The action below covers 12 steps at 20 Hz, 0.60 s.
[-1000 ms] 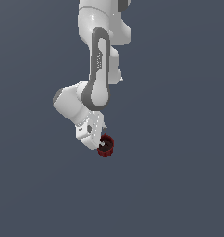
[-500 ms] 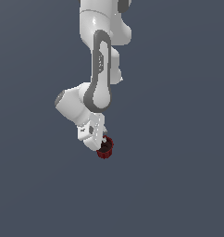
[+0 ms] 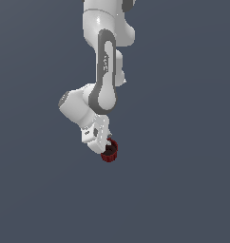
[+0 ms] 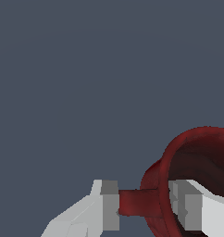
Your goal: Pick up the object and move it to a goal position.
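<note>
Hanging from the white arm (image 3: 105,76) near the middle of the exterior view, the jaws (image 3: 107,148) were clenched on the object (image 3: 109,152), a small dark red cup with a dark hollow, which sat at their tip against a plain grey-blue ground; no worktop edge or goal marker could be made out in either view. Going left to right through the wrist view, one pale finger (image 4: 102,206) pressed on a narrow red tab or wall section of the cup, then came the gap filled by that red strip, then the second finger (image 4: 188,206), which reached into the open bowl of the object (image 4: 197,157). So the grip looked to be on the rim wall only, one finger outside and one inside, not around the whole body. That seemed the weak point: a thin, curved wall held off-centre could pivot between the pads if the arm swung or turned sharply, and the cup might tilt or slip free on the way to the goal. Whether it was touching any surface below could not be told
</note>
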Tool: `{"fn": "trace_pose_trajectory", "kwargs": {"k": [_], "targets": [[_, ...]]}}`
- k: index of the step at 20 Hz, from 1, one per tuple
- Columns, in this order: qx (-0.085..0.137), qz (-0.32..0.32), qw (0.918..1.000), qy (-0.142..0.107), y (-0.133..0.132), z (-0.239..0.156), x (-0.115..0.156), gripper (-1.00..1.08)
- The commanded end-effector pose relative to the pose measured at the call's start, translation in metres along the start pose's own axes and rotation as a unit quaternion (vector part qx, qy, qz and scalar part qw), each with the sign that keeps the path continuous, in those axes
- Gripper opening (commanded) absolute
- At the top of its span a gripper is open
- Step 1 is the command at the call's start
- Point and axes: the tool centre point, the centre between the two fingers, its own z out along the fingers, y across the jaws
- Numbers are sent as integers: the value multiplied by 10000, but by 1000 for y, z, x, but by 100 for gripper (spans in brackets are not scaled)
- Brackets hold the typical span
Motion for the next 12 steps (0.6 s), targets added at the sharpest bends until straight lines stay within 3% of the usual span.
{"fn": "trace_pose_trajectory", "kwargs": {"k": [1, 12], "targets": [[-11, -18, 10000, 2, -1, 0, 12, -100], [-20, -9, 10000, 0, -12, 9, 88, -100]]}}
